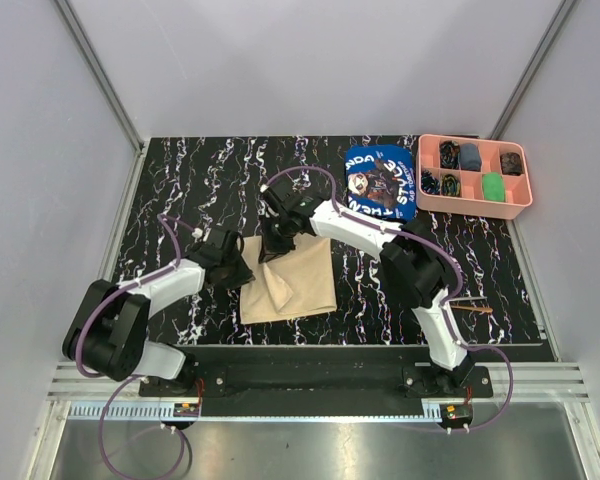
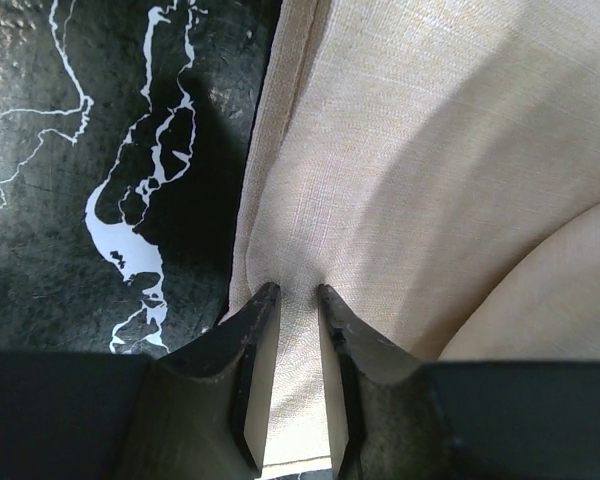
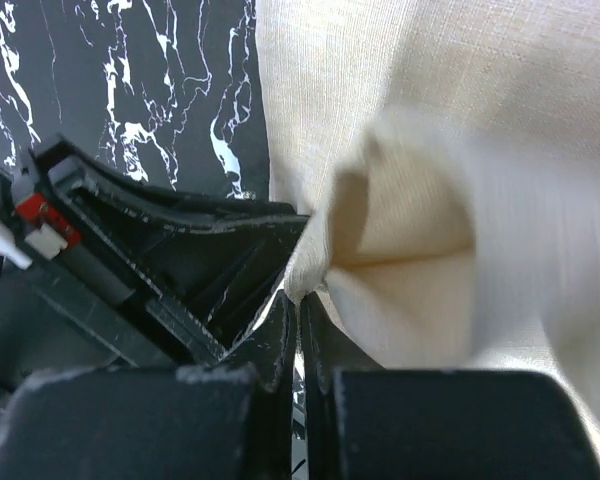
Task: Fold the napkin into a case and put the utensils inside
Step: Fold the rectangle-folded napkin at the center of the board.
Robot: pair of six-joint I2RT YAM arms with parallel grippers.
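Pinching the napkin at its edge, our left gripper has cloth squeezed between narrowly parted fingers; our right gripper is clamped tight on a raised fold.

I see the napkin as plain beige-tan with no print, on a black marble-look table with white veins. Beyond the napkin lie a blue cloth printed with a cartoon figure and a pink compartment tray. The left arm and right arm are white and black, with purple cables.

Right of napkin, blue cloth and tray lie clear.
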